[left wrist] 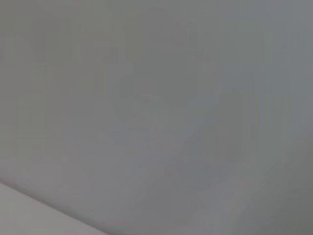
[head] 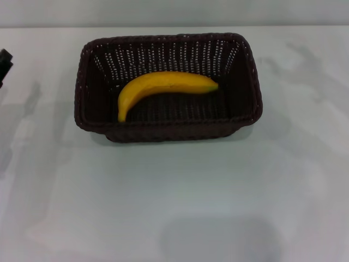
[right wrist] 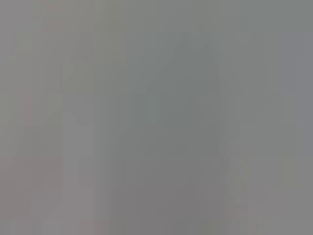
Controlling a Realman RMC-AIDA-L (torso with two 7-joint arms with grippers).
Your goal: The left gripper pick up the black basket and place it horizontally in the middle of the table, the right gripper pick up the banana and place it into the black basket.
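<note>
left gripper point(head: 4, 63): only dark sliver at left edge of head view, pulled well off to side, raised off nothing visible; cannot tell whether jaws open or closed. right gripper: out of sight in all views. black basket point(head: 169, 128) sits long side across on table point(head: 174, 202), well right of left gripper. banana point(head: 163, 87) lies inside basket, free of any grip. no readable writing anywhere. wrist views show blank grey only.
</note>
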